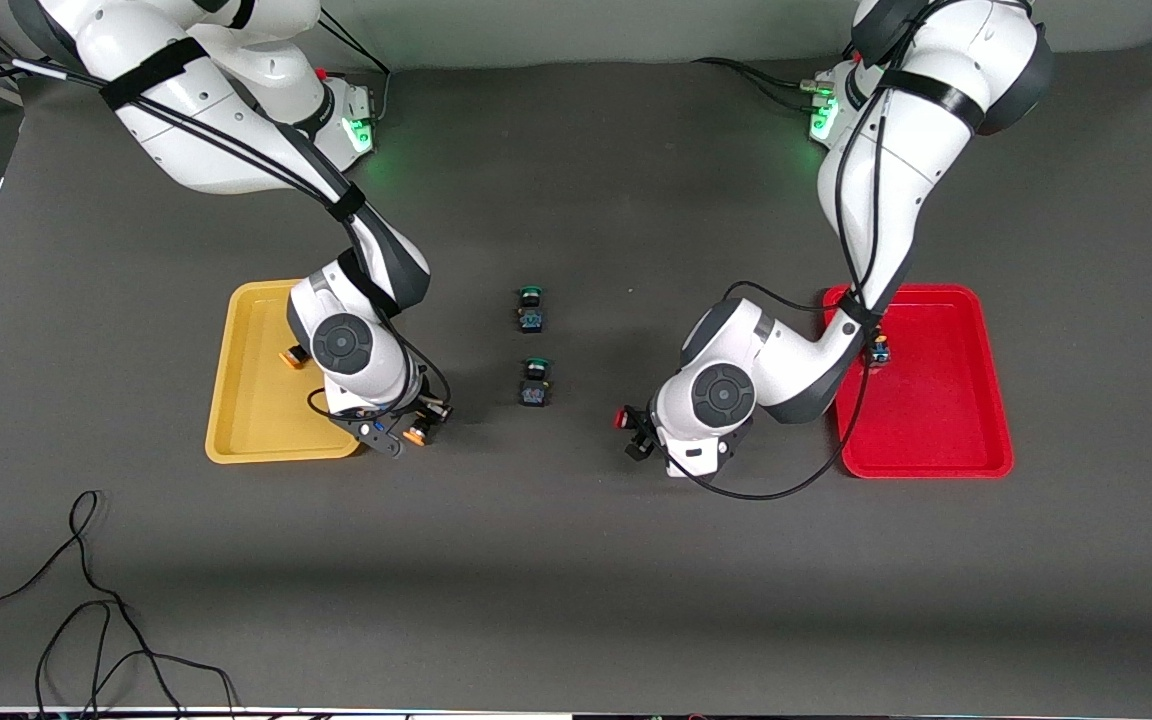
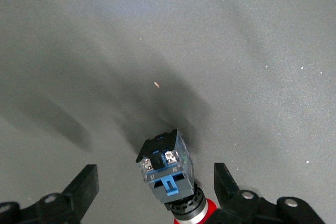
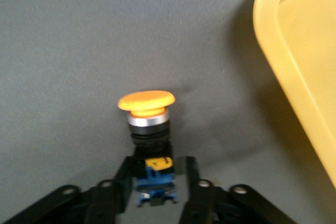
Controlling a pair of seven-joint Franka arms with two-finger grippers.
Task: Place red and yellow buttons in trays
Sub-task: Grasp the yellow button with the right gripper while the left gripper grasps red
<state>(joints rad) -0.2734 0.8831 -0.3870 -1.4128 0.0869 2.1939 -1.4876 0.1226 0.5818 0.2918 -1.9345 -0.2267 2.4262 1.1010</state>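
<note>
A yellow-capped button (image 3: pixel 147 103) lies on the dark mat just outside the yellow tray (image 1: pixel 256 400), at the tray's corner nearest the front camera. My right gripper (image 3: pixel 157 179) is closing on its blue body; in the front view that gripper (image 1: pixel 411 432) is low on the mat. A second yellow-capped button (image 1: pixel 291 357) lies inside that tray. A red-capped button (image 2: pixel 165 163) lies on the mat between the wide-apart fingers of my open left gripper (image 2: pixel 157 182), which touch nothing. That gripper (image 1: pixel 633 432) is partway toward the red tray (image 1: pixel 936 420), where another button (image 1: pixel 879 350) shows, half hidden by the arm.
Two green-capped buttons (image 1: pixel 531 308) (image 1: pixel 536 382) lie on the mat midway between the trays, one nearer the front camera than the other. Loose black cables (image 1: pixel 86 600) trail over the mat near the front edge at the right arm's end.
</note>
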